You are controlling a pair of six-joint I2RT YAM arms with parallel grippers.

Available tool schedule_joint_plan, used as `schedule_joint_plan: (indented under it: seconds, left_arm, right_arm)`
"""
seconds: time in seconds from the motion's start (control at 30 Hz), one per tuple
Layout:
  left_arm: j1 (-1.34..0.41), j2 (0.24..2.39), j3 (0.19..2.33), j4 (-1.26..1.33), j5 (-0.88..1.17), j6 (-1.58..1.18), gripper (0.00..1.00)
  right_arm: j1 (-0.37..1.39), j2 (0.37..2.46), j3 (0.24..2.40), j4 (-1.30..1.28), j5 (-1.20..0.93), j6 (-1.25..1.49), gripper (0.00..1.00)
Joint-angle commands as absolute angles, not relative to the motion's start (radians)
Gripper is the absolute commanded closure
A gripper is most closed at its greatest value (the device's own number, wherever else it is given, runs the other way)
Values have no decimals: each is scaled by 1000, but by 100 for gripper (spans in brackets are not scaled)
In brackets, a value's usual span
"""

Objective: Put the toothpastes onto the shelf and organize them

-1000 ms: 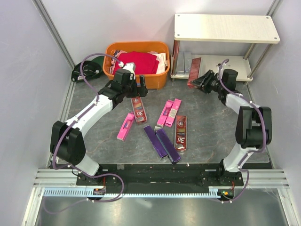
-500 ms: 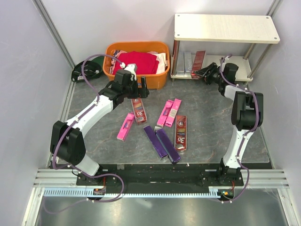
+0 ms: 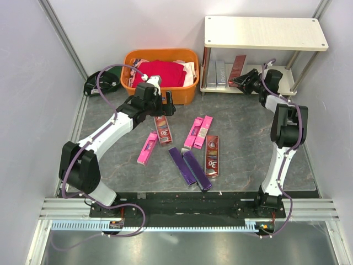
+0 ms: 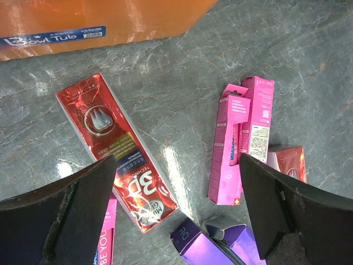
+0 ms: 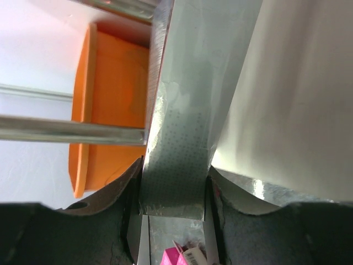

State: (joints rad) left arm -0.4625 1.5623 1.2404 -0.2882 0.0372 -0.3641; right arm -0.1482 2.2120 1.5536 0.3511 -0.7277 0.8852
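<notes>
Grey marble tabletop (image 3: 242, 143) | left jaws wide | right jaws clamp dark-red toothpaste box (image 3: 238, 65) (silvery face) at shelf (image 3: 265, 33)

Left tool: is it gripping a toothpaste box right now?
No, the left tool stands wide open, its fingers spread apart over the dark red box lying flat on the table.

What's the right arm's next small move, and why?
Probably open the right gripper to release. It is shut on the dark red toothpaste box, which is in over the shelf's lower board, lined up beside the silver-grey boxes. Whether the box rests on the board isn't visible.
</notes>
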Motion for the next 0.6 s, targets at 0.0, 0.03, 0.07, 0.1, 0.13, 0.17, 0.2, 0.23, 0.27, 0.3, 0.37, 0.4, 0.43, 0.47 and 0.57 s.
schedule_joint_plan:
  seconds: [0.0, 0.03, 0.07, 0.1, 0.13, 0.17, 0.2, 0.23, 0.27, 0.3, 0.37, 0.4, 0.43, 0.47, 0.57]
  left_arm:
    - [-466, 1548, 1238, -249, 60, -370, 0]
    - [-468, 1548, 1239, -249, 60, -371, 0]
    - [-469, 1548, 1239, -247, 61, -373, 0]
    - [-468, 1546, 1238, -245, 66, -376, 0]
    - [-468, 1546, 1239, -244, 67, -377, 0]
    - [-468, 1548, 1238, -241, 69, -382, 0]
    - [-469, 1548, 1238, -239, 74, -383, 0]
    - [-469, 1551, 1238, -238, 77, -387, 0]
    - [-469, 1551, 1238, -235, 81, -388, 0]
    - [-469, 1552, 1238, -232, 96, -391, 0]
    - [-469, 1549, 1241, -230, 115, -400, 0]
    - [-469, 1549, 1239, -221, 133, -403, 0]
    - [-469, 1548, 1241, -218, 140, -406, 0]
    - [-469, 1549, 1239, -216, 146, -413, 0]
    - [-469, 1554, 1239, -209, 163, -419, 0]
  right_arm:
    - [-149, 2247, 1650, 328, -700, 838, 75]
    - [-147, 2267, 1664, 289, -687, 830, 73]
    - [-147, 2275, 1680, 264, -677, 819, 73]
    - [-143, 2281, 1701, 247, -670, 812, 72]
    - [-140, 2295, 1713, 214, -664, 790, 71]
    - [-135, 2302, 1739, 200, -661, 779, 69]
    - [-126, 2306, 1750, 180, -657, 767, 67]
    - [-121, 2312, 1761, 146, -647, 743, 61]
    - [-112, 2315, 1781, 126, -618, 729, 58]
    - [-109, 2318, 1795, 97, -597, 712, 54]
    - [-104, 2327, 1824, 16, -549, 677, 48]
    - [-104, 2326, 1822, 3, -531, 673, 43]
    - [-104, 2315, 1818, -36, -508, 670, 40]
    - [-106, 2307, 1797, -41, -473, 663, 38]
    - [-106, 2266, 1738, -51, -420, 658, 27]
